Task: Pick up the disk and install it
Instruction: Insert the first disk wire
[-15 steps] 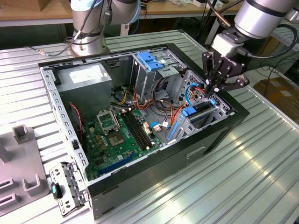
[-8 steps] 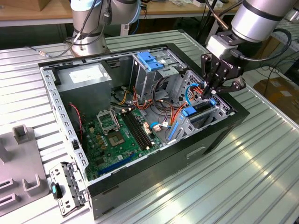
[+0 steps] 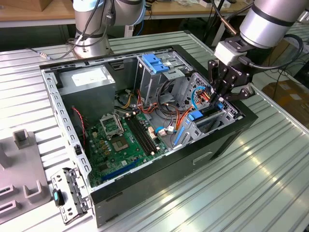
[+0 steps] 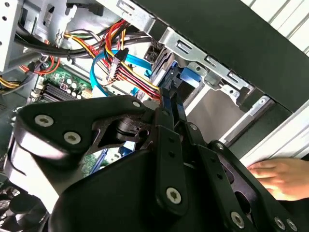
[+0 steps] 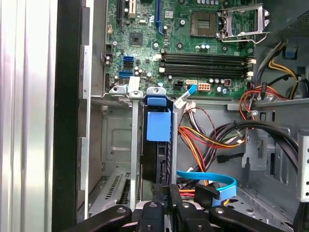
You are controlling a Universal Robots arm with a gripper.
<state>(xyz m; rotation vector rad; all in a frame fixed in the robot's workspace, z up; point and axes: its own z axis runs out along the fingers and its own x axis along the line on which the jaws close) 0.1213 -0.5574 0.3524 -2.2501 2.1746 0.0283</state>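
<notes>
The disk [image 5: 158, 126] stands on edge in a slot of the metal drive bay [image 5: 118, 145] at the front corner of the open computer case [image 3: 159, 183]. Its blue plastic rail faces the first wrist camera, with the dark body below. In the exterior view the disk's blue rail [image 3: 195, 116] shows in the bay at the case's right end. My gripper [image 3: 218, 100] hangs right above it. In both wrist views the black fingers [image 4: 169, 108] sit close together on the disk's upper edge [image 4: 186, 79], so the gripper [image 5: 163, 193] is shut on the disk.
Red, yellow and blue cables [image 5: 207, 181] lie beside the bay. The green motherboard [image 3: 120, 137] fills the case floor, with a grey power supply [image 3: 89, 79] and a blue-topped metal cage [image 3: 157, 65] behind. A person's hand [image 4: 282, 176] rests on the table outside the case.
</notes>
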